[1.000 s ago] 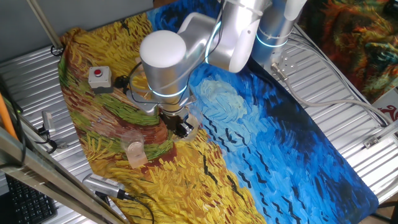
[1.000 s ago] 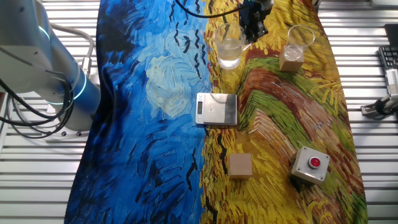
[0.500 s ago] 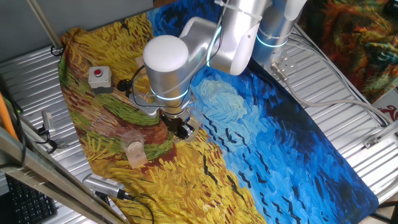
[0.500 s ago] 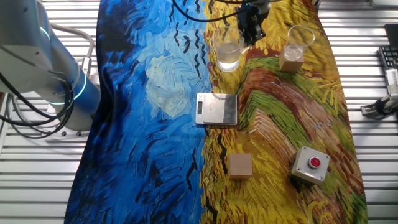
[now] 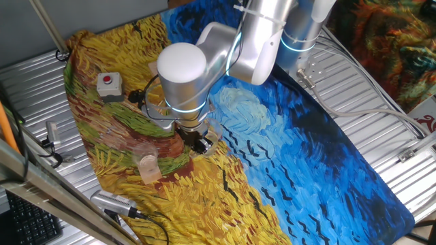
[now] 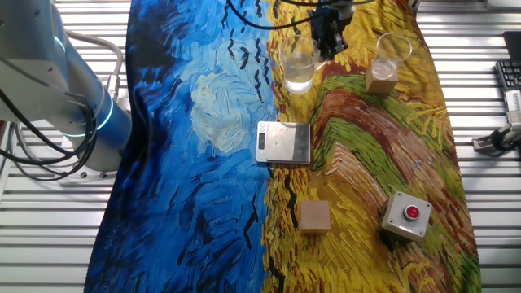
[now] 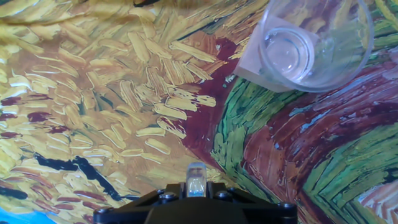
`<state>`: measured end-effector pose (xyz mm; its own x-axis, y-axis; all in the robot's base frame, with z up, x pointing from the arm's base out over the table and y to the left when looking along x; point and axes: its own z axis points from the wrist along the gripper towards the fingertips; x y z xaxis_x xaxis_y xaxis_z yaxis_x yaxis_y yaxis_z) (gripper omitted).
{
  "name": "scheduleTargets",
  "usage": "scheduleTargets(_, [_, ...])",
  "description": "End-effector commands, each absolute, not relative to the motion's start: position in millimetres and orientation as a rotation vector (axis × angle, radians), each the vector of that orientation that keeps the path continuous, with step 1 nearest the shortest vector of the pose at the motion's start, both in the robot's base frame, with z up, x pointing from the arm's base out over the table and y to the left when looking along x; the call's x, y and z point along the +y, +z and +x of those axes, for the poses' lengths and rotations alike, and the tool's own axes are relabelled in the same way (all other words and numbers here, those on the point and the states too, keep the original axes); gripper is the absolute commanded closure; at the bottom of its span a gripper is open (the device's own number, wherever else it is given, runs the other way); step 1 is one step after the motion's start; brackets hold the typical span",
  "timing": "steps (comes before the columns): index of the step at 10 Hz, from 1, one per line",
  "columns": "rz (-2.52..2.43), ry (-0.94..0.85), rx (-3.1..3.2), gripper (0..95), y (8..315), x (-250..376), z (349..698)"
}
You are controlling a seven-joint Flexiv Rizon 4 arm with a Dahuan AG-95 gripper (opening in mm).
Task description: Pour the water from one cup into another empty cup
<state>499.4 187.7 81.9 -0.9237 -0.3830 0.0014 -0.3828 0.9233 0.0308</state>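
Observation:
The clear tumbler (image 6: pixel 298 68) stands upright on the painted cloth with a little water (image 6: pixel 299 80) at its bottom. In one fixed view the arm covers all but part of the tumbler's rim (image 5: pixel 213 138). My gripper (image 6: pixel 327 41) (image 5: pixel 199 141) is at the tumbler's right rim, and a small, separate clear object sits pinched between the jaws of the gripper (image 7: pixel 196 180). The small peach-tinted cup (image 6: pixel 389 50) (image 5: pixel 147 162) (image 7: pixel 314 43) stands upright and apart on a pale square base (image 7: pixel 255 65). It looks empty.
A small scale (image 6: pixel 283 142), a wooden block (image 6: pixel 314 216) and a red button box (image 6: pixel 405 215) (image 5: pixel 107 84) lie on the cloth. Ribbed metal table (image 6: pixel 480 122) borders the cloth. A grey tool (image 5: pixel 112 203) lies near the front edge.
The arm has shifted slightly, bringing the gripper a little closer onto the tumbler's rim. Both cups stand where they stood.

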Motion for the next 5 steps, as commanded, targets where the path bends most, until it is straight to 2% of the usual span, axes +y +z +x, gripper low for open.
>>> scheduleTargets(1, [0.616, -0.048, -3.07, 95.0, 81.7, 187.3, 499.3])
scheduleTargets(5, [0.622, -0.044, -3.085, 95.0, 81.2, 187.5, 499.2])
